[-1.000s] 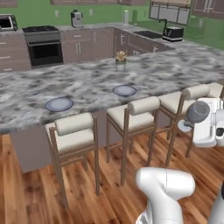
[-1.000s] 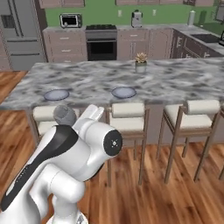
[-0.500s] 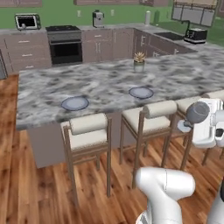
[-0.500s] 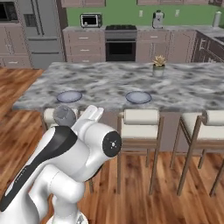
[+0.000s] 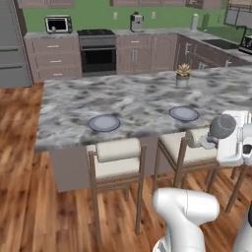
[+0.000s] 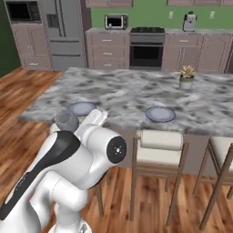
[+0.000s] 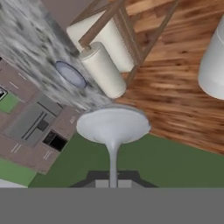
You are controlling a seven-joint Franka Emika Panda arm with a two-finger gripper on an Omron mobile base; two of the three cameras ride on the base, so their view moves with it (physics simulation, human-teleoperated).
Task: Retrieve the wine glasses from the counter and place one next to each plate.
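arm (image 6: 68, 173): glossy white rounded shells | black side panel | black round joint cap

Base views: behind arm, facing island (image 5: 74, 106), sharing plates (image 6: 159, 113); hand view rolled, close.

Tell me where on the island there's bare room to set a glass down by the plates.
Bare marble lies between the left plate and right plate, and behind both toward the potted plant. The island corner left of the left plate is free too. The front edge is tighter, with stool backs close under it.
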